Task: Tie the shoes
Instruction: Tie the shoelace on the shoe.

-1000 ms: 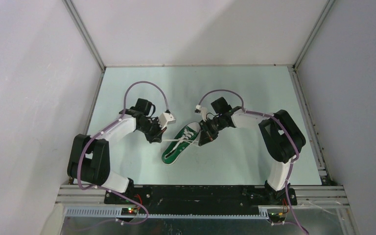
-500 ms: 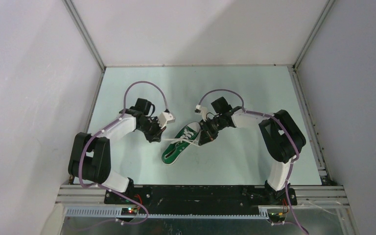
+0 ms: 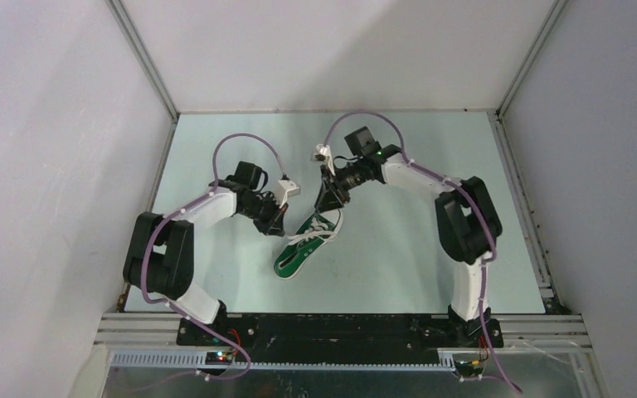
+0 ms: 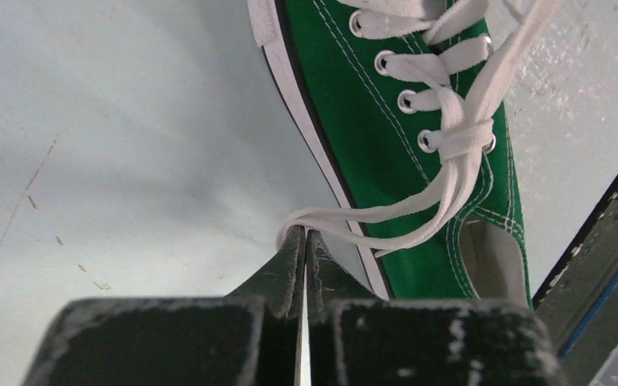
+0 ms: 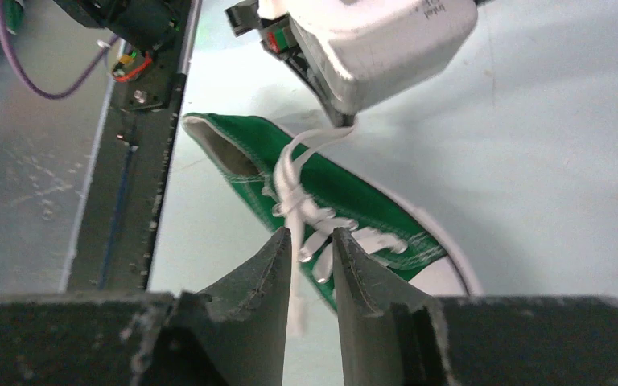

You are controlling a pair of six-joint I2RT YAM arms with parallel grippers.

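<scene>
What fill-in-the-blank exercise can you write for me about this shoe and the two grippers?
1. The canvas of the sneaker is ____.
2. The left gripper is ____ on a loop of white lace.
3. The right gripper, above the sneaker, has its jaws ____.

Missing words: green; shut; open.

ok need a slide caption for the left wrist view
Left gripper shut on a white lace loop beside the green sneaker.

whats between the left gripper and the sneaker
A white lace runs from the shut left gripper to the green sneaker. The left wrist view shows it.
</scene>
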